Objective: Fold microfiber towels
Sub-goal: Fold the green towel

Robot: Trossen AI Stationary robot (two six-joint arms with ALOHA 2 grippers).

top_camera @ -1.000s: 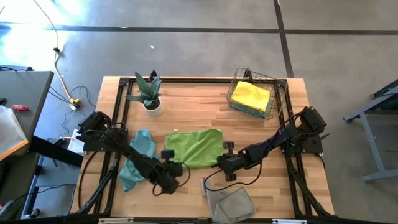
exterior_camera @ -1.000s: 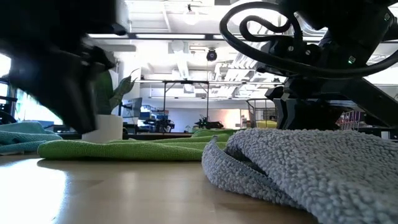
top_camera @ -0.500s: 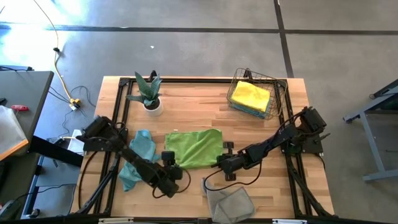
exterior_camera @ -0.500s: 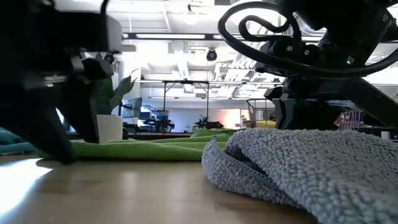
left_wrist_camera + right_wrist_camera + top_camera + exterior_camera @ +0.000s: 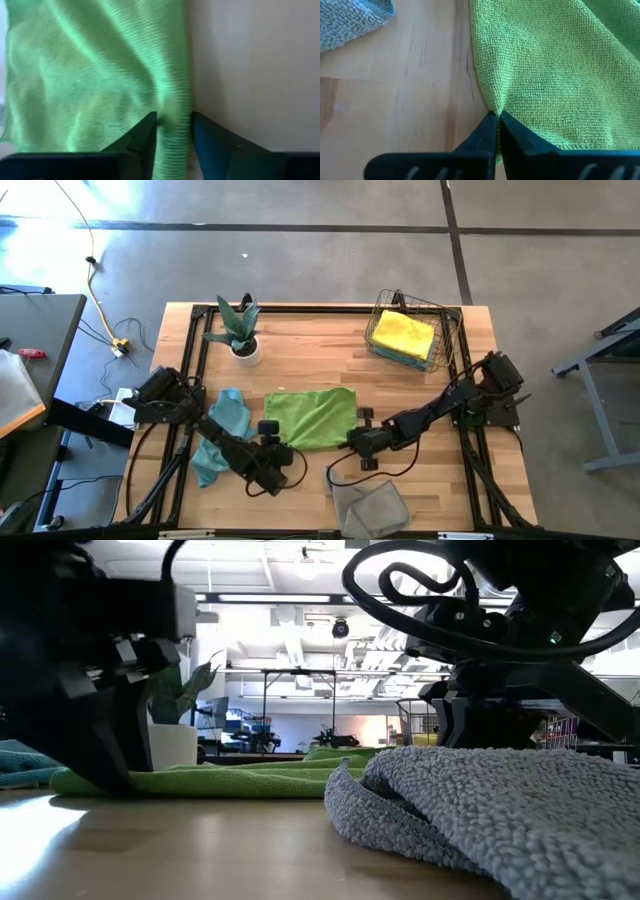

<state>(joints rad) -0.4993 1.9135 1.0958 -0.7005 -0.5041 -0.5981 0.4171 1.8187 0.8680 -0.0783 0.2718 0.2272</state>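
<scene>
A lime green towel (image 5: 312,415) lies spread on the middle of the table. My left gripper (image 5: 174,137) is at its near left corner, closing on the cloth. My right gripper (image 5: 498,122) is at its near right corner, shut on cloth. In the low view the left gripper (image 5: 105,775) stands at the green towel's left end. A teal-blue towel (image 5: 222,430) lies crumpled to the left, partly under my left arm. A grey towel (image 5: 368,502) lies bunched at the near edge. A bright yellow towel (image 5: 403,332) sits in the wire basket. My left gripper has a raised ridge of the green towel's edge (image 5: 172,112) between its two fingers at the near left corner. It comes slanting down from the table's left near side. The rest of the towel lies on the table. My right gripper pinches the green towel's near right corner (image 5: 492,106) between its shut fingertips, slanting down from the right near side. The cloth puckers toward the fingertips and the towel lies on the wood.
A dark wire basket (image 5: 430,355) stands at the far right and a potted plant (image 5: 238,330) at the far left. A black frame (image 5: 195,350) runs around the table's edges. Bare wood lies beyond the green towel, between plant and basket.
My left gripper has come down onto the green towel's near left corner. Its fingers opened a little and are now closing in on the towel's edge. My right gripper has kept still, shut on the other near corner.
</scene>
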